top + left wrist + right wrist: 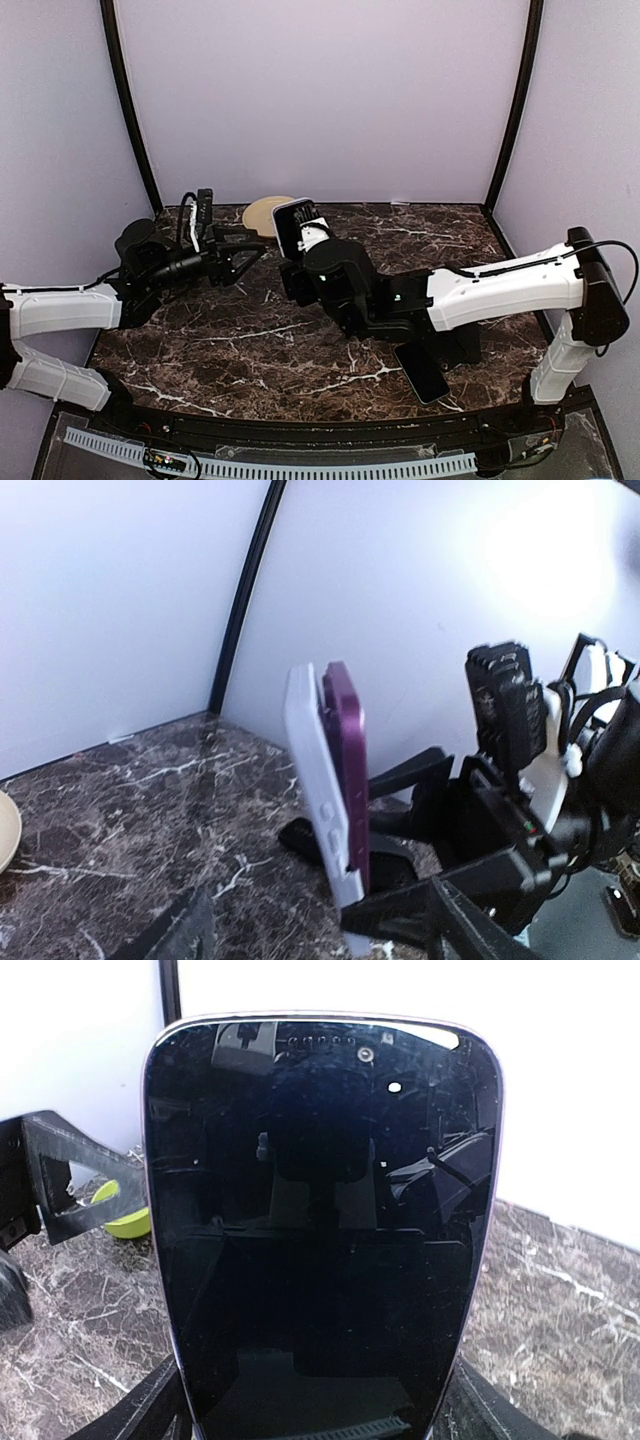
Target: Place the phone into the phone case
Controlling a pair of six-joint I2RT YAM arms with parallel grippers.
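My right gripper holds the purple phone upright above the back middle of the table. In the right wrist view the phone's dark screen fills the frame, and the gripper is shut on its lower sides. The white phone case, with button bumps on its edge, lies against the back of the phone. Its lower end sticks out past the phone's. My left gripper faces them from the left and is open. Its right finger is close to the case's lower end and its left finger stands well apart.
A tan plate sits at the back of the marble table, just left of the phone. A dark flat slab with a pale rim lies near the front right, under the right arm. Something lime-green shows behind the left gripper.
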